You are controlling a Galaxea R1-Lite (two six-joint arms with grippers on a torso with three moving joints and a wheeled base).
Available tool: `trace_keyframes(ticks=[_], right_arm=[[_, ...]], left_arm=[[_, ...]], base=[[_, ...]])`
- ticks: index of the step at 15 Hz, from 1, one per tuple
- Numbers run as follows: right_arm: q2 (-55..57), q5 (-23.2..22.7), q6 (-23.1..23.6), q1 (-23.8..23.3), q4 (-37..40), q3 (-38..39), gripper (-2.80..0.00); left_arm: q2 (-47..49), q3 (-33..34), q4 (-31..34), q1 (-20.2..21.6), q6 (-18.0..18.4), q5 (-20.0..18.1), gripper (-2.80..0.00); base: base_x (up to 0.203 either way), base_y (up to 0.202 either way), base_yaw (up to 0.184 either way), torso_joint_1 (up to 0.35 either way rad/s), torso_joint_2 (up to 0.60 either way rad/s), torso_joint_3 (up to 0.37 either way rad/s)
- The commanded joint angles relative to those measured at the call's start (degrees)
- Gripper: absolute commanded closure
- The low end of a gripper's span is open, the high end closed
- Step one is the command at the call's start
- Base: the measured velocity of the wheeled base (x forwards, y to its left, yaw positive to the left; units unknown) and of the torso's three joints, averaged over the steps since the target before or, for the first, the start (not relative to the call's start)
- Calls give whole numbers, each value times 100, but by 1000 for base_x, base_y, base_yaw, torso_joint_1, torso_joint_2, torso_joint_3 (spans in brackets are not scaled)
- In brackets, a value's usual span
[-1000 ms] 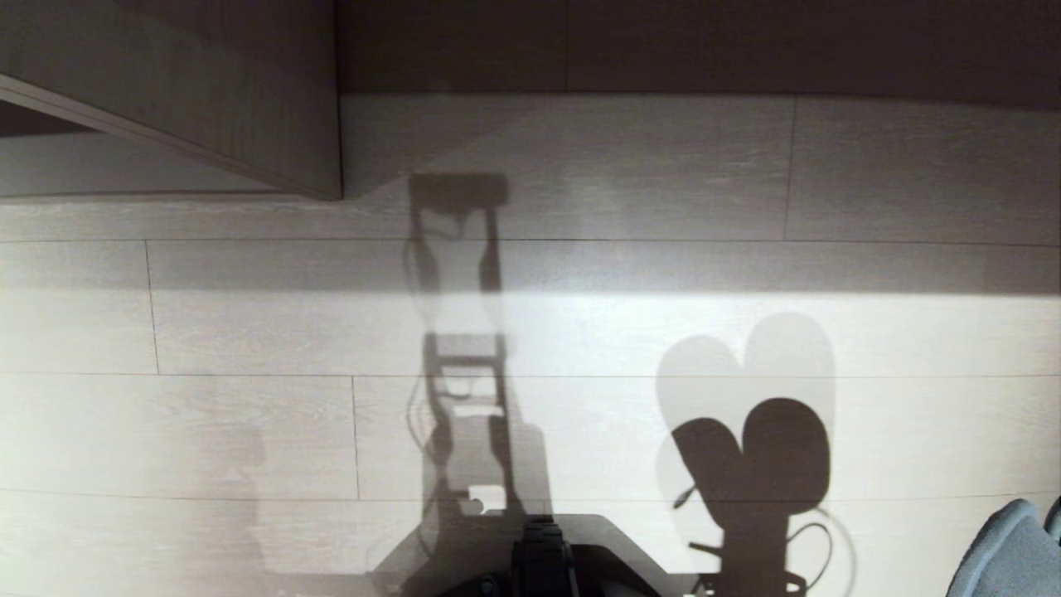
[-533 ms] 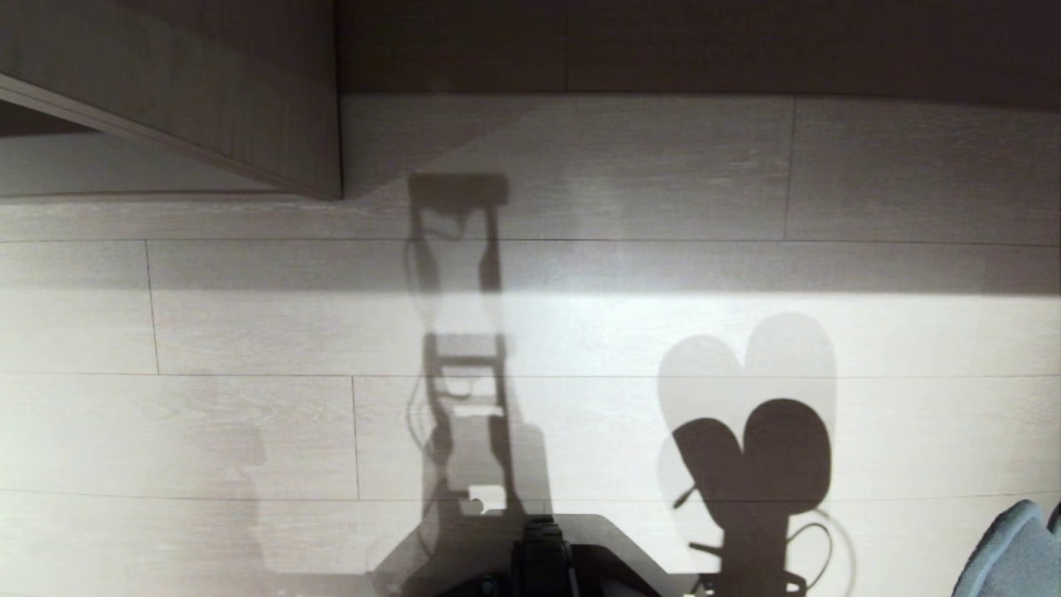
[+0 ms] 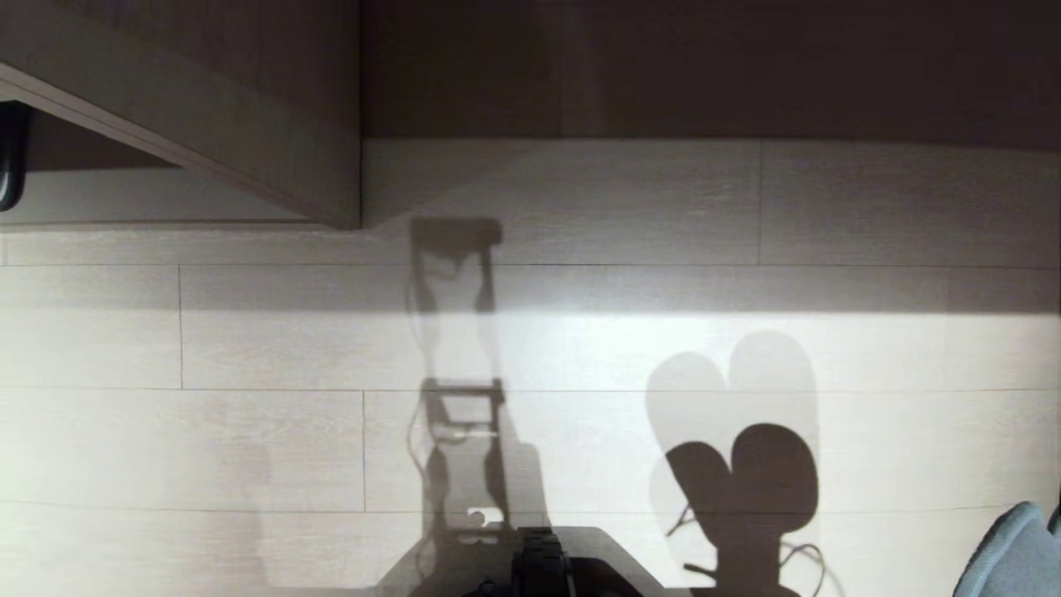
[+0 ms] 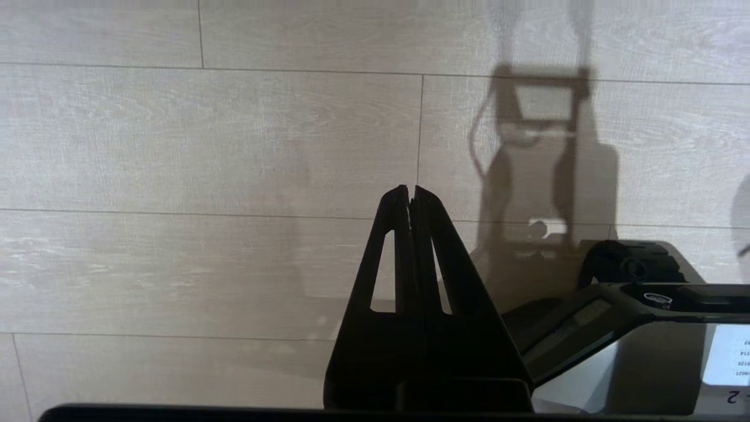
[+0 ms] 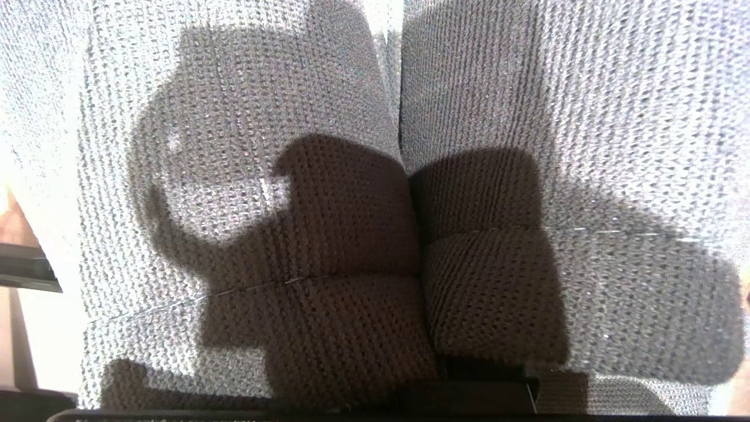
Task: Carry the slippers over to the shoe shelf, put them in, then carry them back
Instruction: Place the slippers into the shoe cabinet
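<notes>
**Item: the slippers** (image 5: 246, 146). Pair, knitted grey fabric bands side by side, filling the right wrist view edge to edge. A grey-blue sole edge (image 3: 1007, 551) shows at the lower right corner of the head view. Their twin rounded shadow (image 3: 746, 473) lies on the floor (image 3: 249, 348) at lower right, so the pair appears to hang clear of the boards.

**Holder: right claw.** Hidden behind the fabric; closed tight, judged to be gripping the pair.

**Change:** the whole head view has slid downward since a second ago, from camera motion and not from any object moving. More of the wooden furniture corner (image 3: 249, 108) now shows at upper left, and a dark object (image 3: 10, 157) has entered at the far left edge. Whether this furniture is the shoe shelf cannot be told.

**Meaning for task:** carry stage, slippers not yet placed.

**Other arm: left claw** (image 4: 410, 193). Fingers pressed together, empty, pointing over bare floor beside the robot's base (image 4: 644, 293); parked.
</notes>
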State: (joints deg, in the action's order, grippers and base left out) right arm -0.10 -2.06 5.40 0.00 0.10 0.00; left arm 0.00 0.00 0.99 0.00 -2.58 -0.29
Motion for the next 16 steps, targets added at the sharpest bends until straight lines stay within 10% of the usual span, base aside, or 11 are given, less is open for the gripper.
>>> trace_keyframes(ticks=[1,16], right_arm=[[27,-5,5,0,-1,0,0],[27,4,-30,0,-10,0,0]], left_arm=[[0,6,-2,2,-5,3,0],[5,4,-2,5,27,-6,0]], base=[[0,0,0,2,3,206],[0,0,0,1,4,203]])
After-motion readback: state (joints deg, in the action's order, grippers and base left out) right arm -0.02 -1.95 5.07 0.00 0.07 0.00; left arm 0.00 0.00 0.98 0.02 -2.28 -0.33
